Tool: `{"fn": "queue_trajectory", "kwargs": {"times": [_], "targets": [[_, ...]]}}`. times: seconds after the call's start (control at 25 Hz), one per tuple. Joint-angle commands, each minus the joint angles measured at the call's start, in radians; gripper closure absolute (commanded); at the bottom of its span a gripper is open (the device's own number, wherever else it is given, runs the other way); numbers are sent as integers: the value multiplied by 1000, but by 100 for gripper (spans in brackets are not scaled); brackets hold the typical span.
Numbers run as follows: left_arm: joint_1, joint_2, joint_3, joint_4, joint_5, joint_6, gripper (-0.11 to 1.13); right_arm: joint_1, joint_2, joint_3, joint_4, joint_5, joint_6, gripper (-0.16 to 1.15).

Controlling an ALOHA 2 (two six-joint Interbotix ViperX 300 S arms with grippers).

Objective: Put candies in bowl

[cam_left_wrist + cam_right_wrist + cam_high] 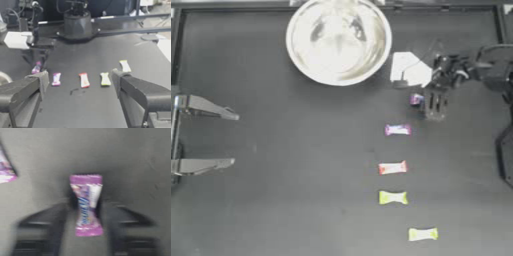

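The shiny bowl (pixel 304 62) sits at the table's far middle. My right gripper (pixel 434 105) is just to the right of and nearer than the bowl, pointing down, its jaws open around a purple candy (pixel 416 99), also seen in the right wrist view as the candy (pixel 86 203) between the fingers (pixel 56 218). Another purple candy (pixel 397 130), a red-and-white candy (pixel 392 168) and two yellow-green candies (pixel 393 198) (pixel 423 234) lie in a line towards the front. My left gripper (pixel 234 139) waits open at the left edge.
The right arm's white wrist block (pixel 410 70) hangs close beside the bowl's right rim. The left wrist view looks across the table at the row of candies (pixel 83 80) and the right arm's base (pixel 77 26). Bare table spreads between the left gripper and the candies.
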Motion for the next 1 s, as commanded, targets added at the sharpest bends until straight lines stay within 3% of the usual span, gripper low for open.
{"fn": "queue_trajectory", "kwargs": {"times": [0.04, 0.32, 0.72, 1.0], "targets": [[2, 9, -17, -2, -5, 0, -1, -5, -6, 3, 6, 0, 2, 68], [2, 9, -15, -2, -2, -2, -1, -5, -37, -8, 58, 3, 2, 71], [18, 11, -14, -2, 2, -2, -1, -5, -239, -117, 72, -34, -2, 71], [20, 11, -11, -2, 2, -2, -1, -26, -209, -235, 86, -155, -18, 72]]}}
